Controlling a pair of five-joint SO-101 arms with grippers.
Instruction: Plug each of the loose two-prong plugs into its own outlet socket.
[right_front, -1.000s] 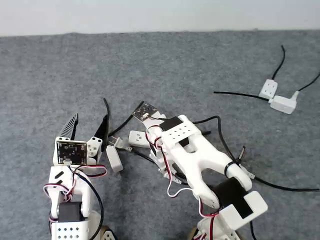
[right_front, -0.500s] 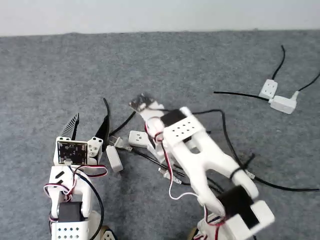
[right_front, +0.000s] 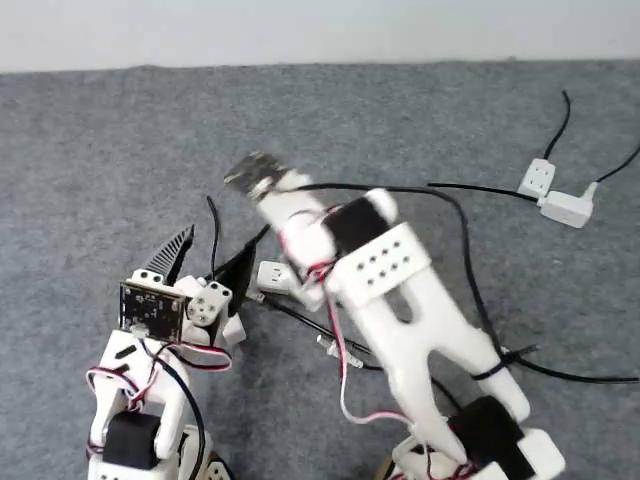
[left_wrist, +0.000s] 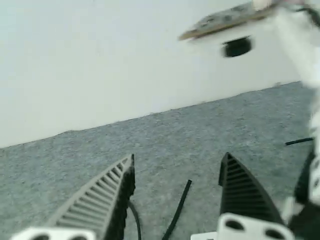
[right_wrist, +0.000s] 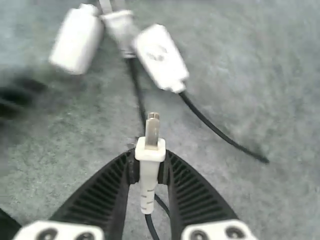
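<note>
right pincer (right_wrist: 149, 154) lifted plug (right_wrist: 149, 167) higher; left pincer (left_wrist: 178, 160) swung rightward.

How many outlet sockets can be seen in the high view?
2 show their slots: the middle socket and the far socket, away to the right. Others may be hidden.

Two arms (right_front: 120, 365) (right_front: 420, 320), one hand each: left hand (left_wrist: 179, 157), right hand (right_wrist: 149, 155). Near them are two white socket blocks (right_wrist: 77, 39) (right_wrist: 161, 57) and three plugs: a plug between the blocks (right_wrist: 120, 22), a plug in the right hand (right_wrist: 150, 147), a plug on the table below that hand. At the far corner, two more socket blocks.
</note>
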